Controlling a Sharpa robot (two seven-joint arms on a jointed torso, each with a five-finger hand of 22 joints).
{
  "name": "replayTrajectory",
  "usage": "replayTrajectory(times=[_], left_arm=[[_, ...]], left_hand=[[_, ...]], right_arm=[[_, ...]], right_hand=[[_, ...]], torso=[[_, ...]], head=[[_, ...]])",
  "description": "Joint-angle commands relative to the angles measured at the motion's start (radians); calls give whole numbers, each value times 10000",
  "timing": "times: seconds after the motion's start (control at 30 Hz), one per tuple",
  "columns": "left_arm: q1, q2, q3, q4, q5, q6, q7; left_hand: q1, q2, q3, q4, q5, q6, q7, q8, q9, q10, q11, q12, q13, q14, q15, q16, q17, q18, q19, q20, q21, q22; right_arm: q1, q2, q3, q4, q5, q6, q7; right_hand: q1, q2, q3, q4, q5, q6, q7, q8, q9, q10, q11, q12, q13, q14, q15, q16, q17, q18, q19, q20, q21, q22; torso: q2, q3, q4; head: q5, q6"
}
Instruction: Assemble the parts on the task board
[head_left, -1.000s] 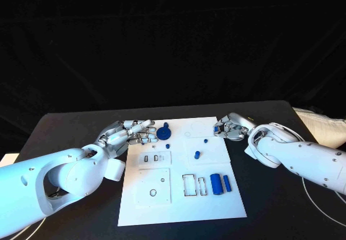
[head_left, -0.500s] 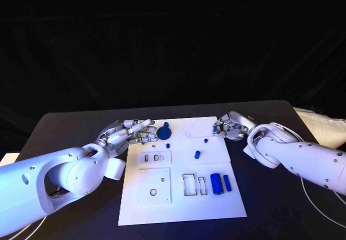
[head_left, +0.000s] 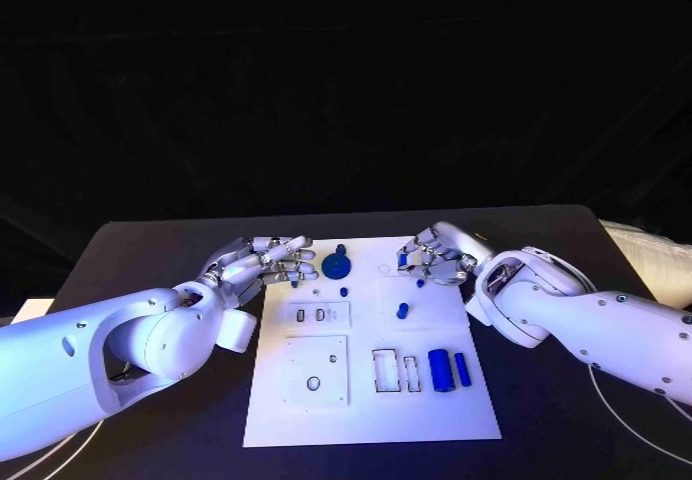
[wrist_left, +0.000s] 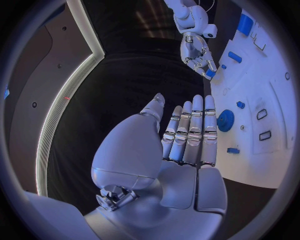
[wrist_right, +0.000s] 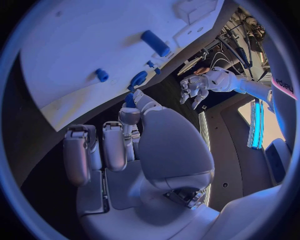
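Parts on the white board (head_left: 368, 410) look small, stiff and light, probably slick plastic, so best pinched by their sides. Right hand (head_left: 433, 257) sits over the board's far right corner, pinching a little blue piece (head_left: 402, 260) between thumb and fingertip. Left hand (head_left: 264, 263) hovers at the board's far left edge, fingers spread and holding nothing, just beside the round blue disc (head_left: 338, 264).
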Motion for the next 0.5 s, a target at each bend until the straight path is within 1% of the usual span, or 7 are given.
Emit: replayTrajectory(times=[0.03,0.17,0.23,0.3,0.33,0.47,0.5], left_arm=[[8,35,7,-52,186,90,86],[10,44,8,-161,594,-11,77],[13,55,9,-240,910,-115,86],[17,62,10,-315,1114,-181,105],[20,63,10,-347,1183,-202,113],[33,65,11,-454,1327,-242,141],[37,66,12,-475,1322,-248,154]], left_hand=[[-4,108,33,-58,-47,-9,-10,11,9,-29,1,51,-6,50,-11,-72,-12,123,78,3,-49,-14],[38,107,51,-98,-47,23,-37,30,14,9,-18,71,-4,69,-19,-110,-23,122,55,1,-78,-36],[96,133,93,-145,-46,79,-78,61,21,72,-50,98,-3,108,-33,-155,-34,122,3,-4,-128,-70],[133,146,122,-177,-43,109,-104,76,23,108,-70,109,-5,132,-42,-183,-41,121,-34,-6,-161,-92],[148,151,135,-191,-42,123,-117,83,24,125,-79,114,-6,144,-46,-195,-44,121,-53,-7,-176,-102],[176,153,157,-216,-41,147,-136,93,25,153,-95,119,-9,166,-54,-216,-49,123,-79,-9,-199,-118],[176,153,158,-217,-41,147,-136,94,25,154,-95,119,-9,167,-54,-217,-49,123,-79,-9,-199,-118]], right_arm=[[5,265,-10,331,-906,379,-1207],[-8,672,-73,540,-1200,538,-1574],[-25,905,-123,557,-1272,596,-1696],[-45,1121,-171,535,-1351,640,-1804],[-55,1226,-197,512,-1406,673,-1867],[-97,1620,-295,358,-1612,834,-2202],[-113,1726,-318,309,-1712,843,-2288]], right_hand=[[65,106,78,-54,-70,-69,-8,-43,-13,53,-45,33,17,535,-86,43,10,-72,-8,-82,41,997],[47,102,86,-59,-62,-76,3,-58,-15,45,-37,16,9,533,-84,34,-1,-70,-13,-82,37,989],[23,100,85,-52,-63,-82,10,-68,-16,40,-30,2,0,530,-81,21,-17,-67,-21,-81,31,977],[21,100,85,-51,-63,-83,11,-69,-17,39,-30,0,-1,530,-80,20,-19,-67,-23,-81,30,975],[21,100,85,-51,-63,-83,11,-69,-17,39,-30,0,-1,530,-80,20,-19,-67,-23,-81,30,975],[-98,46,62,-26,41,-102,27,-111,-22,27,-14,-20,-7,527,-65,2,-37,-64,-31,-73,24,962],[-108,39,64,-28,66,-101,26,-116,-22,26,-14,-22,-7,527,-65,-1,-40,-64,-31,-71,24,961]], torso=[[-10,-27,42],[-7,-23,20],[-2,-29,20],[13,-18,36],[13,-23,42],[-2,-24,18],[-4,-14,8]], head=[[208,-114],[363,-201],[402,-198],[440,-216],[449,-231],[523,-321],[558,-343]])
